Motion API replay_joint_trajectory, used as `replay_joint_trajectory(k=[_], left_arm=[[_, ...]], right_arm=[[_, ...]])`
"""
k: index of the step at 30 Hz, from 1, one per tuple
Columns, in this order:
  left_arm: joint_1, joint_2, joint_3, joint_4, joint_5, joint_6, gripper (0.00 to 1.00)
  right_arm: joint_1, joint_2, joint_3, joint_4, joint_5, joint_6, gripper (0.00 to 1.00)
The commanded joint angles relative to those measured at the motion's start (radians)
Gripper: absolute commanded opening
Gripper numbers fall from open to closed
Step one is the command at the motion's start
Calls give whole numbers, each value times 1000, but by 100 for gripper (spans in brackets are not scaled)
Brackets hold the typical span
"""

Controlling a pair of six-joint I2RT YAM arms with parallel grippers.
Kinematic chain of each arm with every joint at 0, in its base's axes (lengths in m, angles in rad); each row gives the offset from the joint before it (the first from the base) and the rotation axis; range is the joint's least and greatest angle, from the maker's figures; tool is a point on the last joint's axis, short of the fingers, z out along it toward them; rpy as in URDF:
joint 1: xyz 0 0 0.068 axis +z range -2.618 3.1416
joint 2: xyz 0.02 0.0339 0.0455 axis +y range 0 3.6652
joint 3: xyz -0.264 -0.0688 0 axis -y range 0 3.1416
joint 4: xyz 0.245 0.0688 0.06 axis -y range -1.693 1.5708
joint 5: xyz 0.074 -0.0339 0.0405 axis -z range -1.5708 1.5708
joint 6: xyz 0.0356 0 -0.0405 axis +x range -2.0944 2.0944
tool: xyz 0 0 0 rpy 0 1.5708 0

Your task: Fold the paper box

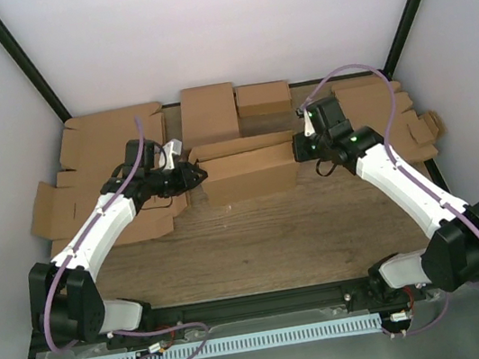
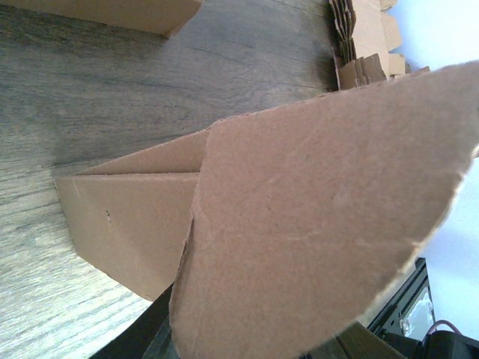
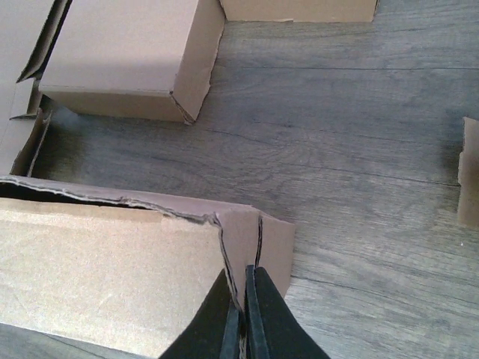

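- The box (image 1: pixel 248 174) sits partly folded on the table (image 1: pixel 266 230), between the two claws, its long side running left to right.
- Left claw (image 1: pixel 193 176) is at the box's left end. Its wrist view is filled by a raised flap (image 2: pixel 322 217) that hides the fingers, so I cannot tell whether it is open or gripping.
- Right claw (image 3: pixel 239 280) is at the box's right end. Its fingers are pressed together, with the tips over a small corner tab (image 3: pixel 269 243). Whether any card is pinched between them is unclear.
- Two folded boxes (image 1: pixel 208 113) stand side by side just behind the box.
- Flat blanks (image 1: pixel 115 140) lie left of the box, under the left arm, and more blanks (image 1: pixel 374 108) lie to its right.
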Motion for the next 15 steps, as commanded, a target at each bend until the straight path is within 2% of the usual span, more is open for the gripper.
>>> replay_joint_trajectory(k=[1,6,10,13,15], left_arm=[[-3,12,-4,-21,-33,5,33],[-4,-16,-1,-14,-35,4,37],[-3,-60,19,-35,-43,12,46],[-3,-88,44,-93,-72,43,60],[-3,-113,60,-124,-94,72,63]], right_arm=[[16,-14,-52,-56,-16,37,1],[19,-30,-105,-32,-17,57,1],[22,-25,-129,-16,-20,64,1],[23,-19,-129,-12,-16,65,1],[22,-19,-126,-6,-10,63,1]])
